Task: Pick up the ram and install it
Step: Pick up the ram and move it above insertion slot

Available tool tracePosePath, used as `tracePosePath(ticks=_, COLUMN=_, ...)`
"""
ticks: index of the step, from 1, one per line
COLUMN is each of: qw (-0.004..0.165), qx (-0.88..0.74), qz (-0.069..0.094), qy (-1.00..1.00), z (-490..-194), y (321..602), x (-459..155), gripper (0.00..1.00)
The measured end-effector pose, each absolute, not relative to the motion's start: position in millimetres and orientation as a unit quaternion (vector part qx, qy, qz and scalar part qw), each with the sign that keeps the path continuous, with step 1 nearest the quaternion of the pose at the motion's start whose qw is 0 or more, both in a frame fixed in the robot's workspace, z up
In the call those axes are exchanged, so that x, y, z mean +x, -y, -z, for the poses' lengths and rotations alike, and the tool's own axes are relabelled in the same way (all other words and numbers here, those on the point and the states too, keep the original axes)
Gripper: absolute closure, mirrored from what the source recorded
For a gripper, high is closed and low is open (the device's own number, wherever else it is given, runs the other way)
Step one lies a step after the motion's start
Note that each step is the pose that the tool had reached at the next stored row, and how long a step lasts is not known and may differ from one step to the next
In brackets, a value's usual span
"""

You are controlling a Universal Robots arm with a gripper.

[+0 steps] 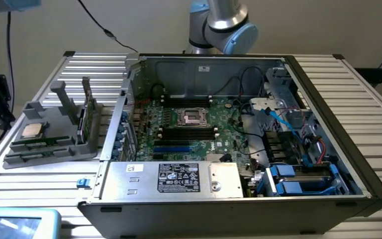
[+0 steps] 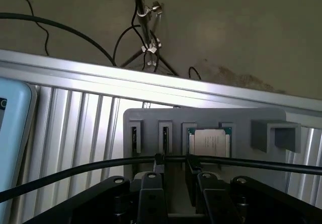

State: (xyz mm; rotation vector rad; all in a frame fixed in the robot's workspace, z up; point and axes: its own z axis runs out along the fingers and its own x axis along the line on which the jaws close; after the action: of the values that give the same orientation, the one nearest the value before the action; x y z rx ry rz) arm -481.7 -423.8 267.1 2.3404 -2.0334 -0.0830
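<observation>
Open computer case (image 1: pixel 211 219) on slatted table (image 1: pixel 367 114), grey holder (image 1: pixel 42 113) with processor chip (image 1: pixel 32 130) beside

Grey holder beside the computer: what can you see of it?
The grey plastic holder sits flat on the ribbed metal table, at the exterior view's left of the open computer case. It has narrow slots and upright posts. A square silver processor chip and a thin green ram stick rest in it.

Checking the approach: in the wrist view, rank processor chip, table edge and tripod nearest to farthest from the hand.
1. processor chip, in the grey holder by the hand.
2. table edge, beyond the holder.
3. tripod, past that edge.
</observation>
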Motion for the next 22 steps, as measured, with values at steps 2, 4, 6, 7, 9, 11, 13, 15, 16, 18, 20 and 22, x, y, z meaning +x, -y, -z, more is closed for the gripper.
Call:
tracePosePath(ticks=2, qw=0.02, qx=0.756, qz=0.027, qy=0.654, z=-266, y=426, x=-482, gripper=0.7)
tracePosePath(ticks=4, qw=0.02, qx=0.758, qz=0.027, qy=0.652, z=-265, y=428, x=-482, gripper=0.7)
tracePosePath(ticks=6, qw=0.02, qx=0.76, qz=0.026, qy=0.65, z=-263, y=429, x=-482, gripper=0.7)
tracePosePath(ticks=7, qw=0.02, qx=0.761, qz=0.026, qy=0.648, z=-262, y=430, x=-482, gripper=0.7)
tracePosePath(ticks=9, qw=0.02, qx=0.763, qz=0.026, qy=0.646, z=-260, y=430, x=-480, gripper=0.7)
tracePosePath(ticks=11, qw=0.021, qx=0.765, qz=0.026, qy=0.643, z=-259, y=431, x=-479, gripper=0.7)
tracePosePath(ticks=13, qw=0.021, qx=0.768, qz=0.026, qy=0.64, z=-257, y=431, x=-477, gripper=0.7)
tracePosePath(ticks=15, qw=0.021, qx=0.769, qz=0.026, qy=0.638, z=-256, y=432, x=-475, gripper=0.7)
tracePosePath(ticks=16, qw=0.021, qx=0.77, qz=0.026, qy=0.637, z=-255, y=433, x=-474, gripper=0.7)
tracePosePath(ticks=18, qw=0.021, qx=0.772, qz=0.026, qy=0.635, z=-253, y=434, x=-473, gripper=0.7)
tracePosePath(ticks=20, qw=0.021, qx=0.774, qz=0.026, qy=0.633, z=-253, y=435, x=-469, gripper=0.7)
tracePosePath(ticks=22, qw=0.021, qx=0.776, qz=0.026, qy=0.63, z=-253, y=435, x=-464, gripper=0.7)
